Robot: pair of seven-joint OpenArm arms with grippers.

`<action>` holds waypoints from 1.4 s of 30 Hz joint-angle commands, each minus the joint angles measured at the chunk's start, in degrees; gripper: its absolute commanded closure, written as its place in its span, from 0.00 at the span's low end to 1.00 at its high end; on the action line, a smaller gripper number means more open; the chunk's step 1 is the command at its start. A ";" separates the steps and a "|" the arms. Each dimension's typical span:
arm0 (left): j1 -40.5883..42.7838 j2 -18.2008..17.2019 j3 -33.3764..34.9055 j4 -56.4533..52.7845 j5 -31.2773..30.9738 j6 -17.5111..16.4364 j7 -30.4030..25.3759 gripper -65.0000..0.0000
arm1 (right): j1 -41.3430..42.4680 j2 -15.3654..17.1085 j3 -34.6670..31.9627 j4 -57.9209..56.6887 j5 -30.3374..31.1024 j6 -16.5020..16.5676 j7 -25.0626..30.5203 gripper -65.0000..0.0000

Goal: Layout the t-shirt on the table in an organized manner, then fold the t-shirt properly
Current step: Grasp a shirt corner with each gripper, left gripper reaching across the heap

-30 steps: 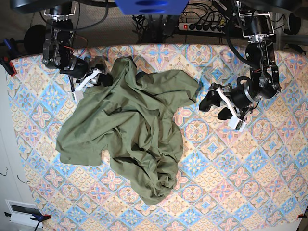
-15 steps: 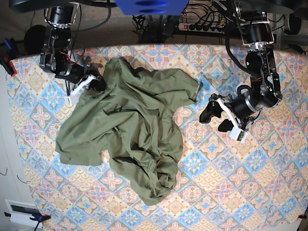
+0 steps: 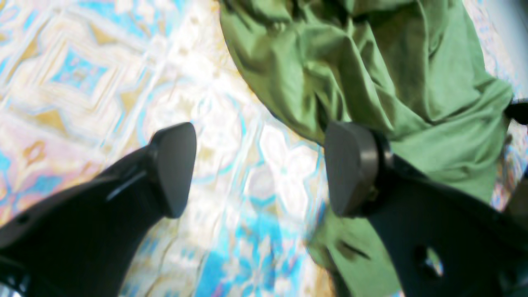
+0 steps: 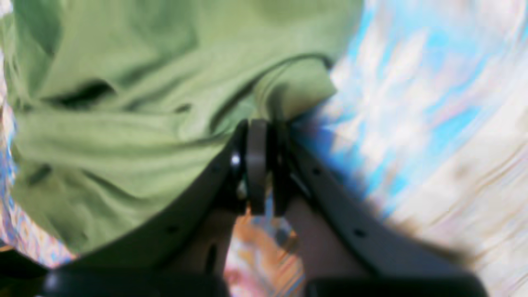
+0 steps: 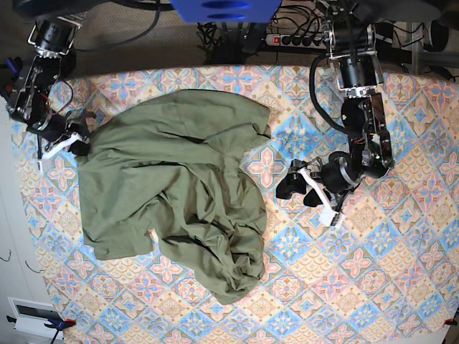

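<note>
Pinching t-shirt [image 5: 179, 193] edge: right hand [image 4: 258, 136] | left hand [image 3: 255, 169] spread above table [image 5: 373, 287]

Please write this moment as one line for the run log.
phase: spreading | right hand: shut on t-shirt edge | left hand: open, beside t-shirt | table: t-shirt crumpled

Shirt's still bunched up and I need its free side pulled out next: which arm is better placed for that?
Left, probably. The left gripper is open, empty, over bare table beside the t-shirt edge. The right gripper is shut on the opposite edge, anchoring it.
</note>
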State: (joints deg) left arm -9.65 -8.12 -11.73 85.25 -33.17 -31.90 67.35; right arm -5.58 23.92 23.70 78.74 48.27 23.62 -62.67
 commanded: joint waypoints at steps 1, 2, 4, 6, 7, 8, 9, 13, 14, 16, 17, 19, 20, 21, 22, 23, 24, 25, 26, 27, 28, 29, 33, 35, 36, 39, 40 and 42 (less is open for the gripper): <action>-2.44 1.04 -0.01 -0.55 0.24 -0.23 -1.02 0.27 | 1.67 1.62 0.60 -0.81 -1.02 -0.01 0.83 0.99; -3.32 2.10 -0.01 -1.78 1.21 -0.23 -1.02 0.27 | 2.99 1.62 0.69 -2.04 -2.42 -0.01 0.83 0.99; -5.78 3.94 -0.01 -4.24 3.23 -0.23 -1.64 0.27 | 5.45 1.70 0.69 -3.88 -6.47 -0.01 0.83 0.99; -7.54 5.35 -0.01 -6.70 4.73 -0.23 -3.57 0.27 | 7.47 1.70 0.69 -4.41 -10.78 -0.01 0.92 0.99; -8.24 5.88 -0.01 -7.93 5.43 -0.23 -4.71 0.27 | 8.35 1.62 0.69 -4.59 -12.80 -0.01 0.92 0.99; -9.21 6.32 -0.01 -9.17 6.22 -0.23 -5.95 0.27 | 9.32 1.62 0.69 -4.67 -15.00 -0.01 1.00 0.99; -10.00 6.76 -0.01 -10.48 7.01 -0.23 -7.00 0.27 | 10.11 1.62 0.69 -4.67 -16.93 -0.01 1.18 0.99; -13.43 8.69 -0.01 -16.11 9.30 -0.23 -12.01 0.27 | 11.96 1.62 0.34 -4.76 -22.82 -0.01 3.29 0.99; -14.48 9.04 -0.01 -17.96 9.83 -0.23 -13.15 0.27 | 12.31 1.62 0.34 -4.76 -23.70 -0.01 3.64 0.99; -16.94 10.01 -0.01 -22.00 10.71 -0.14 -15.35 0.27 | 12.84 1.62 0.34 -5.55 -24.75 -0.01 3.73 0.99; -18.26 10.54 -0.01 -24.55 11.15 -0.14 -16.67 0.27 | 13.28 1.62 0.34 -6.26 -24.84 -0.01 3.73 0.99; -20.46 11.33 -0.01 -29.30 11.85 -0.14 -19.22 0.27 | 13.72 1.62 0.34 -7.31 -24.75 -0.01 3.73 0.99; -21.95 11.94 -0.01 -31.85 12.29 -0.14 -20.63 0.27 | 13.72 1.62 0.34 -7.57 -24.75 -0.01 3.82 0.99; -23.27 12.47 -0.01 -34.66 12.73 -0.14 -21.95 0.27 | 13.72 1.62 0.34 -7.57 -24.75 -0.01 3.82 0.99; -24.42 12.82 -0.01 -37.03 13.26 -0.14 -23.09 0.27 | 13.72 1.53 0.34 -7.57 -24.75 -0.01 3.82 0.99; -25.65 13.26 -0.01 -39.76 13.96 -0.06 -24.41 0.28 | 13.72 1.53 0.34 -7.57 -24.75 -0.01 3.82 0.99; -26.61 13.79 -0.01 -41.96 14.57 0.03 -25.55 0.31 | 13.72 1.53 0.34 -7.57 -24.75 -0.01 3.82 0.99; -27.41 14.23 -0.01 -44.15 15.37 0.82 -26.52 0.36 | 13.72 1.53 0.34 -7.57 -24.75 -0.01 3.82 0.99; -28.02 14.32 -0.01 -45.56 15.89 1.88 -27.22 0.42 | 13.63 1.53 0.34 -7.57 -24.75 -0.01 3.82 0.99; -28.20 14.41 -0.01 -46.18 16.24 2.93 -27.75 0.48 | 13.63 1.53 0.34 -7.49 -24.75 -0.01 3.82 0.99; -28.20 14.58 -0.01 -46.44 16.51 3.99 -28.19 0.57 | 13.63 1.53 0.34 -7.49 -24.75 -0.01 3.82 0.99; -28.20 14.85 -0.01 -46.44 16.51 5.04 -28.36 0.67 | 13.63 1.44 0.34 -7.49 -24.75 -0.01 3.82 0.99; -28.11 14.67 -0.10 -46.44 16.42 7.50 -28.36 1.00 | 13.63 1.44 0.52 -7.49 -24.75 -0.01 3.82 0.98; -27.93 13.88 -0.10 -46.44 16.24 7.68 -28.28 1.00 | 13.63 1.44 0.52 -7.49 -24.75 -0.01 3.82 0.98; -27.84 13.35 -0.19 -46.44 15.81 7.68 -28.10 1.00 | 13.72 1.44 0.43 -7.49 -24.75 -0.01 3.82 0.98; -26.79 12.65 -0.54 -46.26 15.63 7.68 -28.10 1.00 | 13.72 1.44 0.34 -7.49 -24.75 -0.01 3.82 0.98; -26.70 12.03 -0.54 -46.26 15.63 7.68 -28.10 1.00 | 13.72 1.44 0.34 -7.49 -24.75 -0.01 3.82 0.98; -26.61 11.59 -0.54 -46.26 14.93 7.68 -28.10 1.00 | 13.72 1.44 0.34 -7.49 -24.75 -0.01 3.82 0.98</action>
State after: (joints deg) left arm -33.89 3.33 -12.36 38.02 -16.80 -23.73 40.56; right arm 7.01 23.99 23.83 70.24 22.92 23.55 -59.79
